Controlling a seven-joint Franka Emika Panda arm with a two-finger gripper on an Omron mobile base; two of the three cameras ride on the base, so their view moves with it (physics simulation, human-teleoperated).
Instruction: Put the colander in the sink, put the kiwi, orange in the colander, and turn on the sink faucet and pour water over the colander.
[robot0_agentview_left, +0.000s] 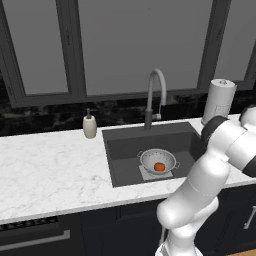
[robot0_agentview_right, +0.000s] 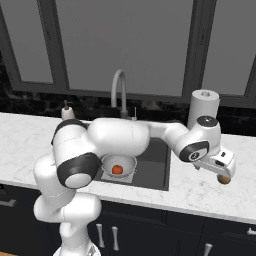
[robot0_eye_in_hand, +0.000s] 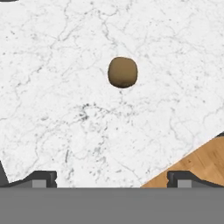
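The hand (robot0_agentview_right: 223, 175) hangs over the marble counter (robot0_eye_in_hand: 52, 87) with its fingers spread wide and nothing between them. The kiwi (robot0_eye_in_hand: 122, 72) lies on the counter well forward of the fingertips (robot0_eye_in_hand: 41, 178) in the hand view. It is a small brown egg-like fruit, probably light, with a fuzzy skin that should not slip much, but soft inside, so a gentle squeeze seems enough. I would take it across its narrow middle, one finger on each side. Far from the hand, the colander (robot0_agentview_left: 158, 161) already sits in the sink (robot0_agentview_left: 125, 145) with the orange (robot0_agentview_left: 159, 167) inside.
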